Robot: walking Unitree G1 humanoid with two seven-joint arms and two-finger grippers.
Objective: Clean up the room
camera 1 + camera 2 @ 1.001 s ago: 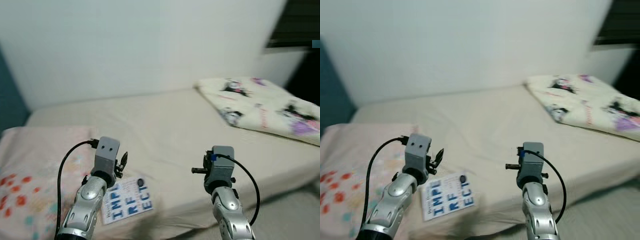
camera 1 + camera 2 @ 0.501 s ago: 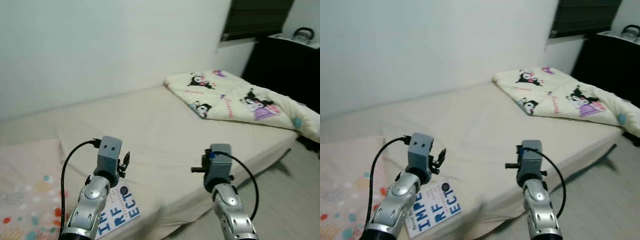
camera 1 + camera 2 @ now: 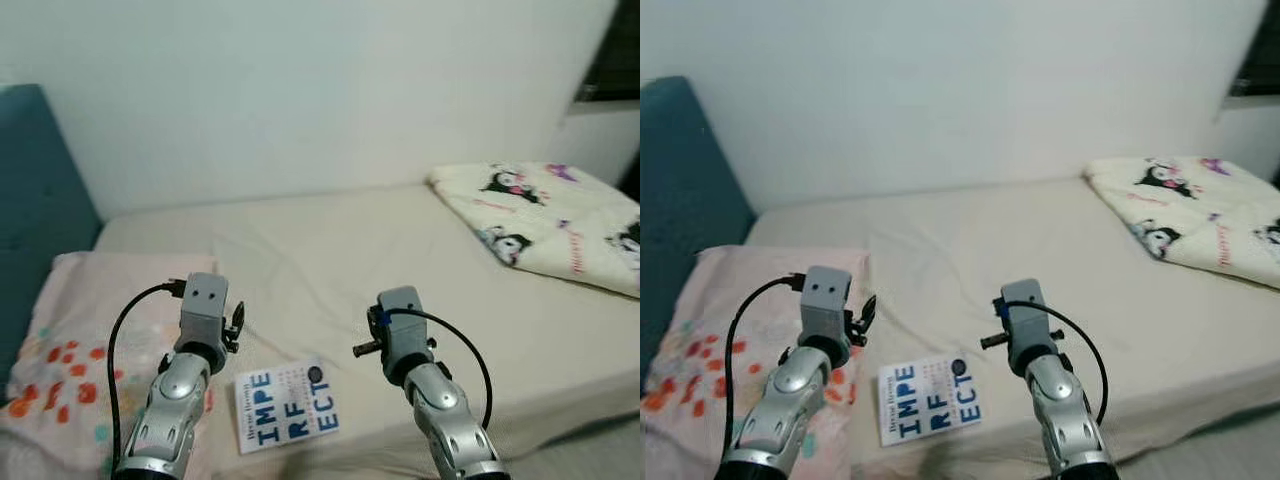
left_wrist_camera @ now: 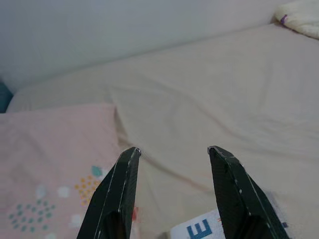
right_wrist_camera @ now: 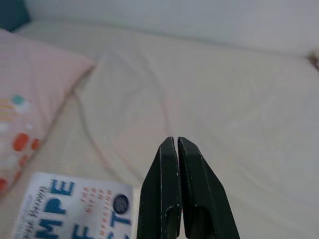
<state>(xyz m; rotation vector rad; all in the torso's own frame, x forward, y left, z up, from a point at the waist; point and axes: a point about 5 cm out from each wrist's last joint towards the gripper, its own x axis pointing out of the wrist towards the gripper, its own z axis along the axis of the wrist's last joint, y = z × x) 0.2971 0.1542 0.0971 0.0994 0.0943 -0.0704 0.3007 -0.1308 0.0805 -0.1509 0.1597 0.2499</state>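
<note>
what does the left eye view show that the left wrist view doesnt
Left eye view alone: more of the blue headboard, both arms, the shut right gripper, the whole book cover, and most of the cartoon-print blanket.

Left wrist view alone: a close look between the open left gripper fingers, down onto the crease in the sheet.

Both: the bed, the pink pillow, the white wall, a corner of the book and an edge of the blanket.
</note>
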